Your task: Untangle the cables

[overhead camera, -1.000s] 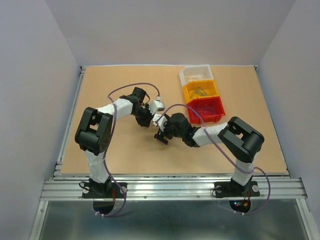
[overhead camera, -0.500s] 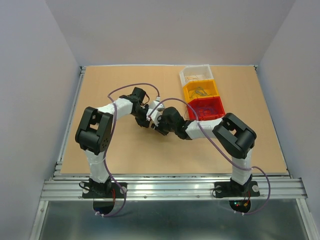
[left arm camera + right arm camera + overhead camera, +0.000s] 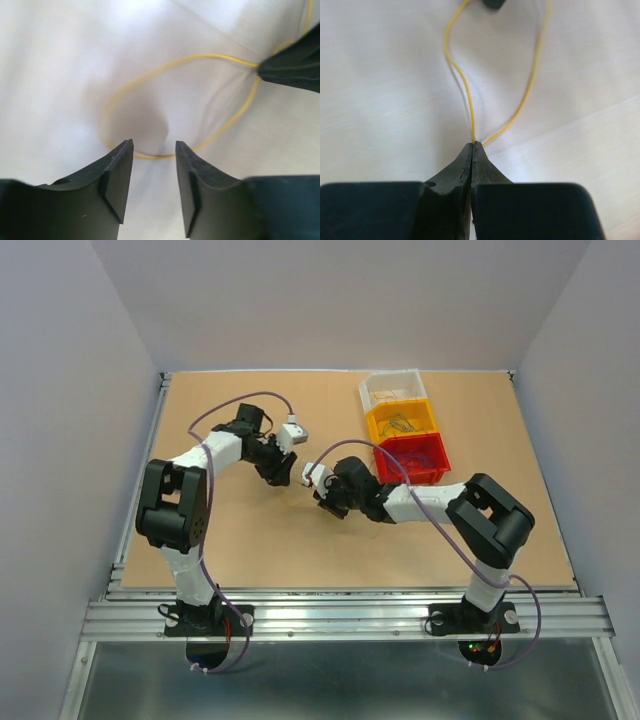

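Two black-and-white robot arms meet near the middle of a tan wooden bench [image 3: 250, 540]. The right gripper [image 3: 471, 145] has its jaws clenched on a thin yellow thread-like wire [image 3: 535, 75], whose two strands loop away toward 9 o'clock. The left gripper [image 3: 154, 150] has its jaws released and parted, with the loop's bend lying just beyond their tips. A clear plastic bin [image 3: 392, 388], a yellow bin [image 3: 400, 423] and a red bin [image 3: 412, 457] sit in a row at 1 o'clock.
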Robot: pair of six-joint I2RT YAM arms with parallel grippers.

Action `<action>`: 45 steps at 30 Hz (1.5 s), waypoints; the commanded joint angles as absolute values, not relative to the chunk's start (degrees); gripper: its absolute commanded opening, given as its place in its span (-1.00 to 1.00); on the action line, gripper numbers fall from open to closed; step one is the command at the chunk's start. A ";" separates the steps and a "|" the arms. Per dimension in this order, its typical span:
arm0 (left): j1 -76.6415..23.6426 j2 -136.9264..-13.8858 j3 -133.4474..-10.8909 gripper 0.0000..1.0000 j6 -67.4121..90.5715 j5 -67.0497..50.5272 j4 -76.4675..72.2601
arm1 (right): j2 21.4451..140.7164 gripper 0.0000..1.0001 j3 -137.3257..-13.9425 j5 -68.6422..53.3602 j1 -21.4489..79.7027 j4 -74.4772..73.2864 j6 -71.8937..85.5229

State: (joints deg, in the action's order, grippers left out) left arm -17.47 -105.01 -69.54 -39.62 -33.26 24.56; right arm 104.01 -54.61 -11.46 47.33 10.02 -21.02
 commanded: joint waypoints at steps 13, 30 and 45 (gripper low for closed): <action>-2.29 -85.79 -65.66 0.17 -30.15 -48.69 7.92 | 91.76 -0.99 -56.33 -14.50 40.62 19.42 -4.32; -1.23 -81.21 -60.47 0.21 -26.81 -47.11 0.26 | 105.72 -0.99 -80.48 -11.79 17.85 29.18 19.23; -7.72 -91.48 -68.54 0.28 -22.86 -43.86 -1.23 | 115.83 -0.99 -87.88 7.99 12.04 23.04 28.13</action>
State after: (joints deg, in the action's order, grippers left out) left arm -3.99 -87.55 -62.85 -25.89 -45.56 1.72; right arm 113.89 -82.76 2.96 11.60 23.83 26.89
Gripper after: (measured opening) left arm 0.637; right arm 0.012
